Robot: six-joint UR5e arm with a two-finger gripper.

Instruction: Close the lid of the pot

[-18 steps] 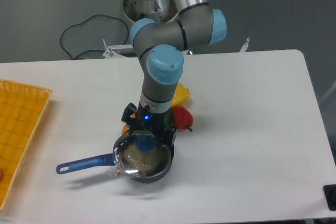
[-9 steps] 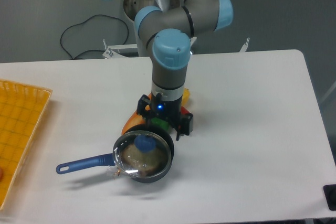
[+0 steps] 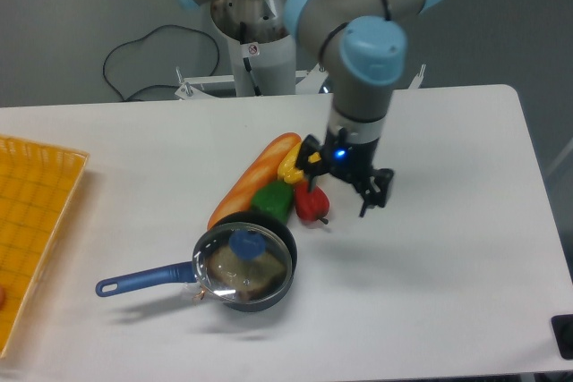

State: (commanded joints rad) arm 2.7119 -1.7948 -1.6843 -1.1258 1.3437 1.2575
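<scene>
The dark pot (image 3: pixel 279 285) with a long blue handle (image 3: pixel 143 280) sits at the table's front centre. The glass lid (image 3: pixel 243 264) with its blue knob (image 3: pixel 246 241) lies on top of the pot, covering it. My gripper (image 3: pixel 342 196) hangs up and to the right of the pot, well apart from the lid. Its fingers are spread, and nothing is held between them.
A long bread loaf (image 3: pixel 252 181), a green pepper (image 3: pixel 271 199), a red pepper (image 3: pixel 311 206) and a yellow item (image 3: pixel 292 164) lie just behind the pot. An orange basket (image 3: pixel 36 221) sits at the left table edge. A black cable (image 3: pixel 134 51) loops behind the table.
My gripper has let go of the lid and moved up and to the right, away from the pot. The lid stays on the pot. The food behind is now uncovered.
</scene>
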